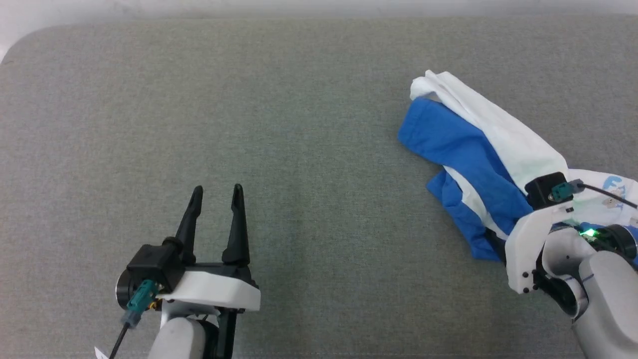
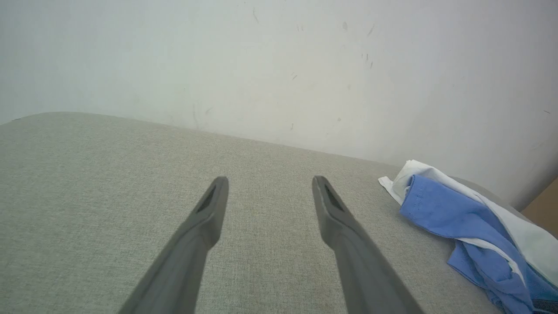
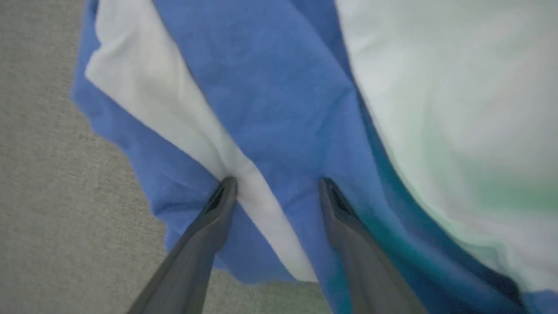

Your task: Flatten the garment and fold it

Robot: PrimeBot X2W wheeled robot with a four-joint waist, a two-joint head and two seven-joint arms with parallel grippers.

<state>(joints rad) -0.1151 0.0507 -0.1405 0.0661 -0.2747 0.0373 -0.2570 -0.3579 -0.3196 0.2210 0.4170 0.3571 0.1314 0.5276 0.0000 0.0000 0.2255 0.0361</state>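
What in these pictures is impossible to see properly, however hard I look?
Head view: the garment runs off the right edge and under the right arm, so its full shape is hidden.
Head view: the blue print on it is cut off by that edge and unreadable.
Right wrist view: blurred, so whether the open right pincer touches the cloth is unclear.

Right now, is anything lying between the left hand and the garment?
Nothing visible does: bare grey fabric surface runs from the open left hand across to the crumpled garment on its right.
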